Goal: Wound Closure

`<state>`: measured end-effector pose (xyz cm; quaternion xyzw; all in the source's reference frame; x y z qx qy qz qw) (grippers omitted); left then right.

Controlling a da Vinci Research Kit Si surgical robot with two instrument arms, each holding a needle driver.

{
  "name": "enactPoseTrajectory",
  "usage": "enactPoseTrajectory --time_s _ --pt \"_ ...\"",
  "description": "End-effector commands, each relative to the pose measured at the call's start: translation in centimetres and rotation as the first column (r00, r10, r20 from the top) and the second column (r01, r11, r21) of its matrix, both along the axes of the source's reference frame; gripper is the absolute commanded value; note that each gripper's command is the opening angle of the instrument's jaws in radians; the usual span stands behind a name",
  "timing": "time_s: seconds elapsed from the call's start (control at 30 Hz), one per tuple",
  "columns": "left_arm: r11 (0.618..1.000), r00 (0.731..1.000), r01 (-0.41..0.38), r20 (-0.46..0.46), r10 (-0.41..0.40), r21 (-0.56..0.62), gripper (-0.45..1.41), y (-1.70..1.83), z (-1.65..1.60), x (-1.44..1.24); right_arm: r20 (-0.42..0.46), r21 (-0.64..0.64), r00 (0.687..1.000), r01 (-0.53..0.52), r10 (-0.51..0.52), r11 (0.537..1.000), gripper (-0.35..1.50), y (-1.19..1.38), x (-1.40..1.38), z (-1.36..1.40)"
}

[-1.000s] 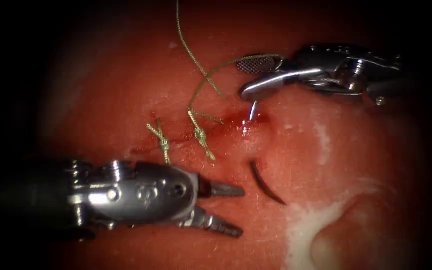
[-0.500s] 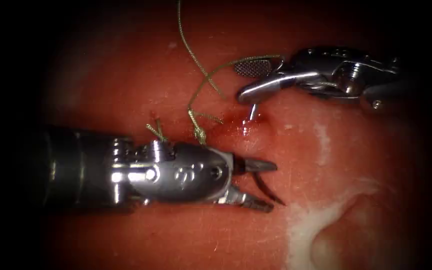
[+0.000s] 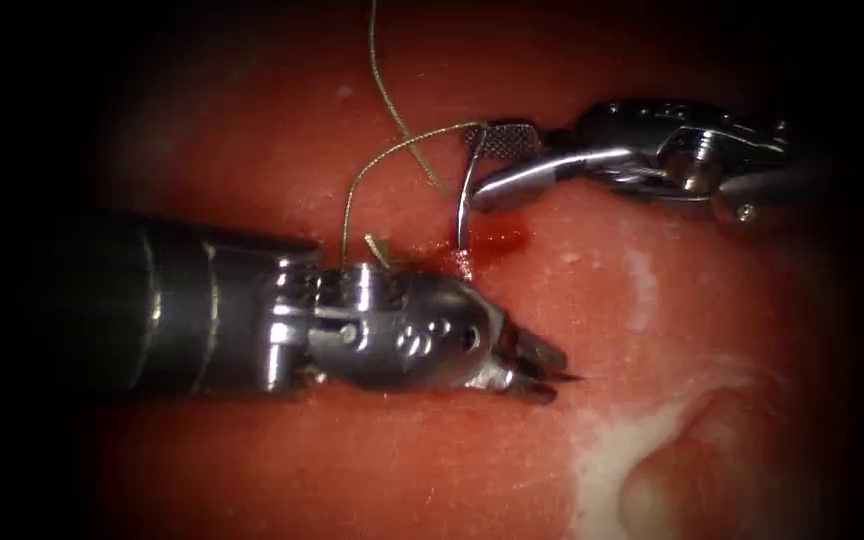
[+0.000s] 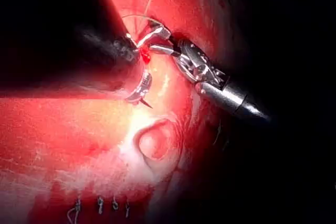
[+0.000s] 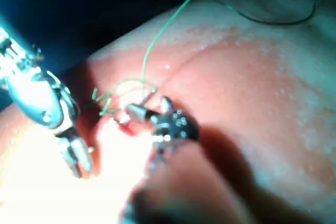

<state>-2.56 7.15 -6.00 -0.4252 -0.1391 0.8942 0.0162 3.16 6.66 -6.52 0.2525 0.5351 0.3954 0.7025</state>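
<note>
The curved needle (image 3: 462, 210) is in the tissue (image 3: 672, 330). Its shiny tail end stands up out of the red fluid (image 3: 497, 238) at the cut's right end. Its dark tip (image 3: 570, 378) comes out nearer the camera. My left tool (image 3: 537, 365) is shut on the needle just behind that tip, which also shows as the needle tip (image 4: 146, 103) in the left wrist view. My right tool (image 3: 482, 165) is open beside the tail end and holds nothing. Green thread (image 3: 392, 150) runs from the tail end, arcs left and goes down behind my left tool.
The left tool's shaft (image 3: 202, 315) lies across the cut and covers the two tied knots; one cut thread end (image 3: 377, 248) peeks above it. A pale fatty patch with a hollow (image 3: 642, 460) lies at the lower right. Several older stitches (image 4: 100, 205) line the tissue's edge.
The left tool moved right and up to the needle's tip, then shut on it. More of the needle's tail end now stands out beside the right tool's open jaws.
</note>
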Motion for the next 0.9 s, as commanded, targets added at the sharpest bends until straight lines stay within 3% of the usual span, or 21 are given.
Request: enactPoseTrajectory --time_s 0.03,0.2,0.33,0.37,0.43,0.57,0.7,0.73,0.9 --pt "1.000 1.000 0.025 0.002 -0.025 0.008 -0.35 0.00 0.04 -0.03 -0.004 -0.001 1.000 0.001 -0.001 1.000 1.31 0.00 0.06 0.03" --pt "0.991 0.988 0.122 0.089 -0.127 0.056 -0.35 0.04 -0.07 0.11 -0.011 0.001 1.000 0.012 -0.012 1.000 1.31 -0.04 0.04 0.01" --pt "0.960 0.952 0.227 0.172 -0.254 0.162 -0.35 0.08 -0.21 0.22 -0.016 0.002 1.000 0.022 -0.022 1.000 1.31 -0.07 0.02 0.00" --pt "0.938 0.930 0.269 0.193 -0.311 0.217 -0.35 0.07 -0.25 0.23 -0.017 0.002 1.000 0.022 -0.022 1.000 1.31 -0.07 0.01 -0.01" --pt "0.911 0.911 0.292 0.207 -0.358 0.291 -0.35 0.04 -0.30 0.21 -0.019 0.003 1.000 0.025 -0.025 1.000 1.31 -0.08 0.01 -0.01" --pt "0.839 0.845 0.319 0.269 -0.462 0.441 -0.35 0.02 -0.40 0.16 -0.023 0.005 0.999 0.031 -0.031 1.000 1.31 -0.10 -0.04 -0.05" --pt "0.786 0.778 0.310 0.333 -0.533 0.535 -0.35 0.08 -0.48 0.20 -0.032 0.015 0.999 0.042 -0.041 0.999 1.35 -0.12 -0.16 -0.17" --pt "0.765 0.748 0.302 0.356 -0.560 0.569 -0.35 0.10 -0.51 0.23 -0.036 0.002 0.998 0.055 -0.055 0.998 1.38 -0.12 -0.22 -0.29" --pt "0.691 0.668 0.224 0.408 -0.622 0.688 -0.35 0.14 -0.64 0.32 -0.046 -0.060 0.994 0.101 -0.104 0.993 1.31 -0.09 -0.32 -0.65"
